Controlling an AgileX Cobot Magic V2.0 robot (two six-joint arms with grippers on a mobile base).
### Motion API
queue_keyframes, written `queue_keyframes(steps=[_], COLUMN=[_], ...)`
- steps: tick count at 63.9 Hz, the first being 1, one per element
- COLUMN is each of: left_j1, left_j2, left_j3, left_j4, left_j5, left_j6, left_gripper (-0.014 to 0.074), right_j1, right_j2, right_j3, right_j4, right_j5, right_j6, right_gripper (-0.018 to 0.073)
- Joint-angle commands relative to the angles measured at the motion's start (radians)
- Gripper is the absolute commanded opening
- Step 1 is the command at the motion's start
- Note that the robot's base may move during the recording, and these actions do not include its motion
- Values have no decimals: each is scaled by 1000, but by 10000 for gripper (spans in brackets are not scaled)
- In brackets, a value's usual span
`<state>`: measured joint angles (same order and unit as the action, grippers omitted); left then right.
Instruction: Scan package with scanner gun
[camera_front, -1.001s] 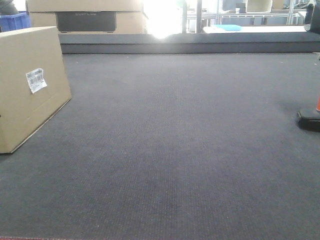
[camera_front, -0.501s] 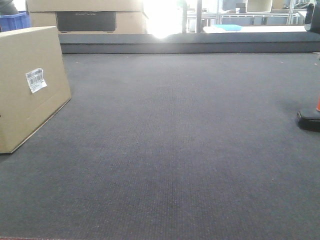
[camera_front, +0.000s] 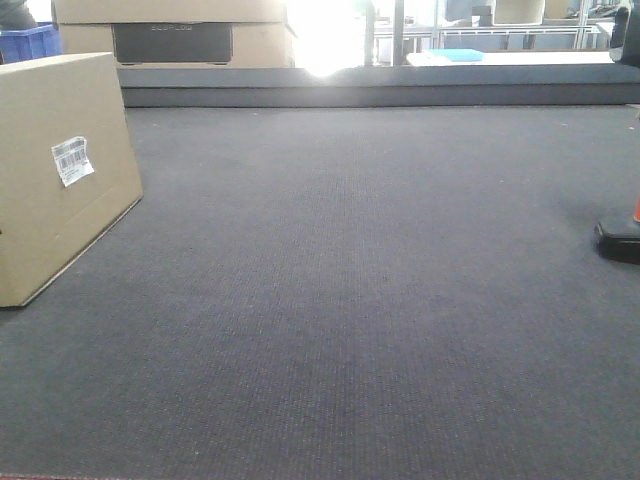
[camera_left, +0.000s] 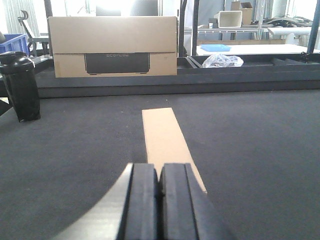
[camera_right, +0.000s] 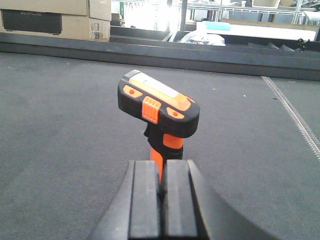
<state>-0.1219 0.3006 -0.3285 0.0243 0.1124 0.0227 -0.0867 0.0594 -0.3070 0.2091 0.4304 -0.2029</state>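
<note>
- We see the plain brown rectangular cardboard package (camera_front: 62, 175) standing on the dark grey carpeted table (camera_front: 360, 280) at the far left of the front view, its small white barcode sticker (camera_front: 72, 160) on the face turned toward us.
- In the left wrist view, the left gripper (camera_left: 159, 186) has its black jaws pressed together, holding nothing; the package's narrow top edge (camera_left: 167, 142) runs straight ahead of the fingertips.
- In the right wrist view, the right gripper (camera_right: 161, 187) also has its jaws together, and the black-headed, orange-handled scanner gun (camera_right: 159, 112) stands upright just beyond them; we cannot tell whether the tips touch its handle.
- In the front view only the scanner's black base (camera_front: 618, 240), a sliver of its orange handle and part of its dark head show at the right edge, well apart from the package; the rest is cut off.
- The larger stacked cardboard boxes (camera_left: 114, 47) with a dark panel sit behind the table; the panel's lettering is too faint to read.
</note>
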Motion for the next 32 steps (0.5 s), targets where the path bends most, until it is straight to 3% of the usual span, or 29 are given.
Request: queue_keyframes(steps=[1, 16, 23, 32], left_j1=[-5, 78, 81, 81], left_j2=[-6, -52, -127, -250], left_j3=[-1, 97, 208, 328], left_j4=[2, 2, 2, -3], left_j5=[-25, -72, -172, -191], left_j6=[-7, -5, -5, -5], left_gripper=[-111, -111, -111, -111], right_j1=[-5, -5, -5, -5], right_j2=[-5, -5, -5, -5], right_j3=[-1, -1, -1, -1], right_j4=[-7, -7, -7, -7], right_j5=[-20, -20, -20, -20], right_j6=[-8, -8, -8, -8], right_gripper=[-158, -158, -158, -158])
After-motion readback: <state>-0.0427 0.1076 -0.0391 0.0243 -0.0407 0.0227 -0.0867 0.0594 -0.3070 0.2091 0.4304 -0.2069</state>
